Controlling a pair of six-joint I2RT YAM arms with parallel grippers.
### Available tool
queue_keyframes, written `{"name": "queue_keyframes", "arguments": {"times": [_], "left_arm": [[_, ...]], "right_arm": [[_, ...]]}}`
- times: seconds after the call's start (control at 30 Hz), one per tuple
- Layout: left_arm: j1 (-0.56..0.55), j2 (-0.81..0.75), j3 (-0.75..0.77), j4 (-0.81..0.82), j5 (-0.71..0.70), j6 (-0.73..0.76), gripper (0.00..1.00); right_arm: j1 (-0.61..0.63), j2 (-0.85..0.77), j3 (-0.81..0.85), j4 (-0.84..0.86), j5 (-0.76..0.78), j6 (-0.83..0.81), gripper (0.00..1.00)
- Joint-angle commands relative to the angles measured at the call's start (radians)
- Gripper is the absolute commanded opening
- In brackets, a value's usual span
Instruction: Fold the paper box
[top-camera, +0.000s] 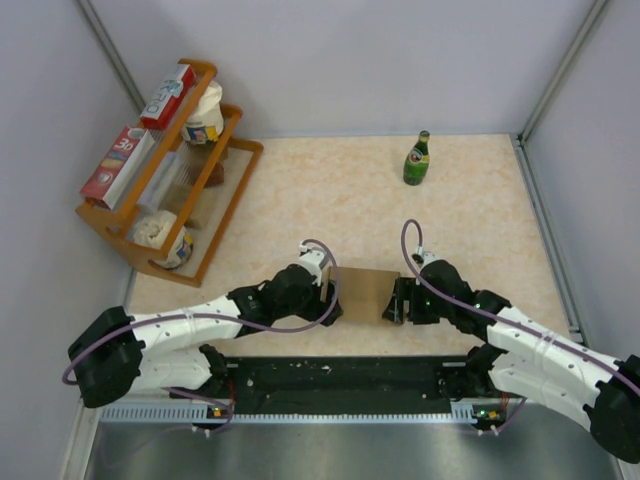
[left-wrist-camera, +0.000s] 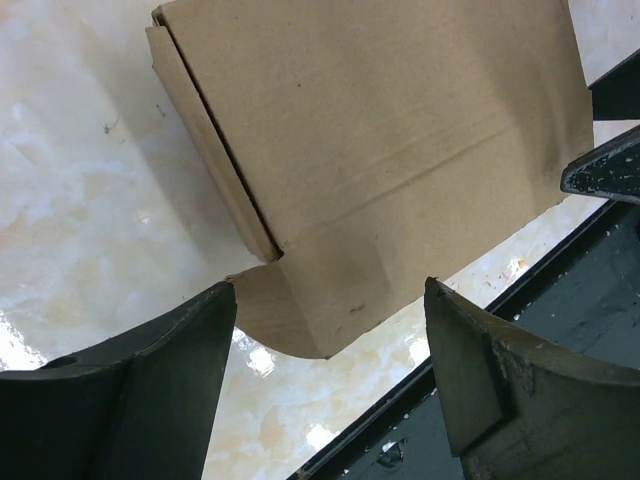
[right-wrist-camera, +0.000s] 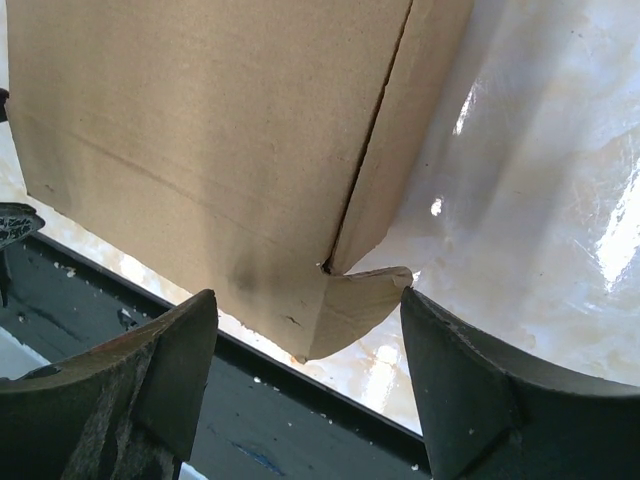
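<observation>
Looking down from above, can make out only the plain brown top of the paper box (top-camera: 362, 292); both short ends hidden under the wrists. Lies flat on the worktop (top-camera: 330, 200), near the black base rail (top-camera: 340, 375), between the two arms. Cropped by the frame in both wrist views, but both near corners show, each with a small rounded tab sticking out.

Left fingers (left-wrist-camera: 170, 380) spread wide and released, straddling that tab without pinching it. Right fingers (right-wrist-camera: 470, 400) likewise parted, gripping nothing; tab tip very close to one of them, contact hard to judge.

Too small to read: lettering on the red-and-white cartons (top-camera: 115, 165) in the wooden rack (top-camera: 232, 212) at far left, and the label on the green bottle (top-camera: 417, 159) by the back wall.

Open worktop beyond the box toward the bottle, and out to the right wall; only a narrow strip between box and rail.
</observation>
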Motion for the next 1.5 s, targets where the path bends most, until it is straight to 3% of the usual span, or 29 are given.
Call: {"name": "queue_keyframes", "arguments": {"times": [0.0, 1.13, 1.47], "left_arm": [[-0.004, 0.032, 0.066, 0.032, -0.007, 0.036, 0.80], [-0.004, 0.035, 0.032, 0.016, 0.090, 0.035, 0.73], [-0.004, 0.052, 0.031, 0.035, 0.128, 0.033, 0.61]], "right_arm": [[0.010, -0.005, 0.050, 0.004, -0.011, -0.018, 0.72], [0.010, -0.020, 0.004, 0.041, -0.046, 0.008, 0.54], [0.009, -0.010, -0.004, 0.060, -0.064, 0.011, 0.41]]}}
